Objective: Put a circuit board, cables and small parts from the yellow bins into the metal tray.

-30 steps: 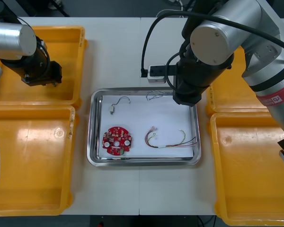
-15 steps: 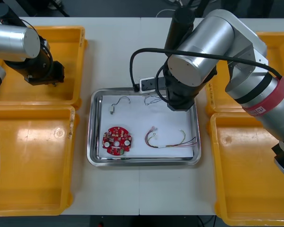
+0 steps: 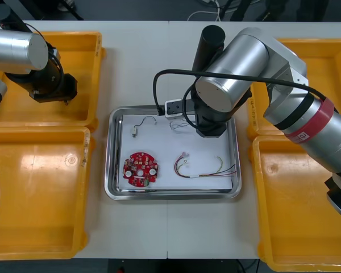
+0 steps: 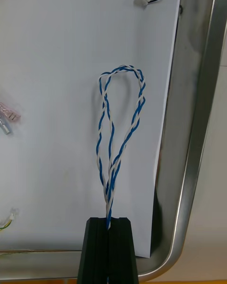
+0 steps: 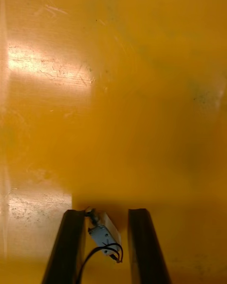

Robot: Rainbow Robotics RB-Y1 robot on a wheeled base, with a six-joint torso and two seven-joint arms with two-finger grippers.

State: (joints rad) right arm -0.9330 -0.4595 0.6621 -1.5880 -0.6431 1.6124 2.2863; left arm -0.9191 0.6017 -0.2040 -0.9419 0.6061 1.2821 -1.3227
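Note:
The metal tray (image 3: pixel 115 187), white inside, holds a round red circuit board (image 3: pixel 140 169), a red and yellow cable (image 3: pixel 202 166) and a small metal part on a black cable (image 3: pixel 137 128). My right gripper (image 3: pixel 207 129) hangs over the tray's far side, shut on a twisted blue and white cable (image 4: pixel 118 123) whose loop lies on the white liner ahead of the fingers (image 4: pixel 109 220). My left gripper (image 3: pixel 52 94) is down in the far left yellow bin (image 3: pixel 85 40). Its fingers (image 5: pixel 71 246) stand about a part's width apart around a small metal part (image 5: pixel 103 232) with black wires.
Yellow bins flank the tray: a near left one (image 3: pixel 45 136), a far right one (image 3: pixel 329 48) and a near right one (image 3: pixel 261 170). The tray's shiny rim (image 4: pixel 196 146) runs close beside the looped cable. A white block (image 3: pixel 173 107) on a black lead sits at the tray's far edge.
My right arm has swung left and toward the tray's middle, carrying the blue and white cable over the liner. The left arm has stayed in the far left bin.

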